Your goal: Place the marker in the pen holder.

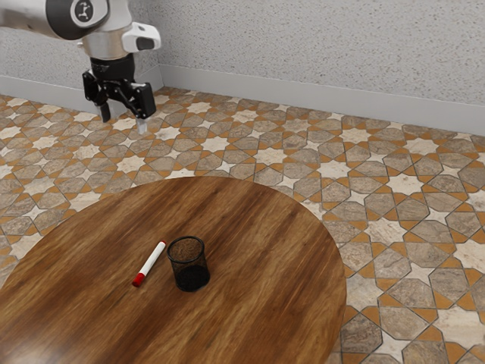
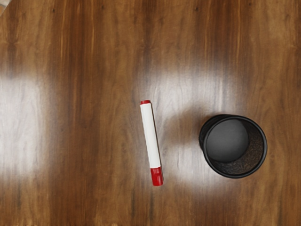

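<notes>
My gripper (image 1: pixel 123 121) hangs high at the exterior view's upper left, well above the table, its two fingers standing wide apart with nothing between them. A white marker (image 1: pixel 151 262) with a red cap and a red end lies flat on the wood. Beside it, toward the exterior view's right, the black mesh pen holder (image 1: pixel 189 264) stands upright, not touching it. From the wrist camera, the marker (image 2: pixel 150 136) lies under my hand, and the pen holder (image 2: pixel 233 146) shows its open mouth and bare inside.
The round wooden table (image 1: pixel 265 227) carries both things, with its curved edge beyond them. Patterned floor tiles (image 1: pixel 394 227) surround it, and a speckled wall (image 1: pixel 318 45) stands behind.
</notes>
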Controlling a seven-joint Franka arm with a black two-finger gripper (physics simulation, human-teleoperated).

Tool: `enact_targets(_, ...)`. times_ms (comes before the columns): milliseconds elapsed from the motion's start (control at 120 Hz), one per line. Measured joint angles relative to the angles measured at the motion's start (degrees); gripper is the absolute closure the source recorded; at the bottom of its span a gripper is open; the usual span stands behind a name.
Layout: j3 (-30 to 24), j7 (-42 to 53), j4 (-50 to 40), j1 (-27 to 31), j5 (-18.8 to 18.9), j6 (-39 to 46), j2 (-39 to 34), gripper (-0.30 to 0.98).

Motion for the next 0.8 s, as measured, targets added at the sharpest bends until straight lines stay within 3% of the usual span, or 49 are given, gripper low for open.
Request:
enact_targets(267, 0.3, -0.9, -1.6, 2.3, 1.1, 2.0, 4.7, 0.0)
enact_targets(417, -0.2, -2.3, -9.4, 8.3, 1.2, 10.1, 7.2, 0.0)
enact_targets(800, -0.6, -6.4, -22.3, 7.7, -1.6, 29.7, 11.6, 0.0)
